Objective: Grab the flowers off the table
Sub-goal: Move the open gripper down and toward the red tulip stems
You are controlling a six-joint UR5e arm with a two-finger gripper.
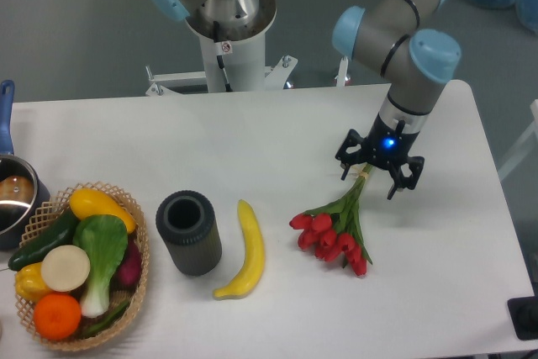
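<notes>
Because the flowers (334,224) lie flat on the table (277,149) with the stems running up and away from the buds, the tool (379,169) is positioned directly above the upper stem end, where the bundle is narrowest and bound by a tan band. Its dark fingers are spread apart and straddle that stem end, gripping nothing; whether they touch the stems cannot be determined from this view. This placement appears chosen so that a closing motion would bear on the firm, tied stems rather than on the soft red buds, which fan out below and to the left of the tool. The stems and leaves are green, slender and slightly splayed; the buds are rounded, glossy red and clustered tightly. The table surface is white, flat and smooth. Further left of the tool lie a curved yellow banana (243,251) and an upright dark cylindrical cup (188,232) with a matte finish. Well apart on the far left stands a woven basket (128,208) holding assorted vegetables and fruit.
</notes>
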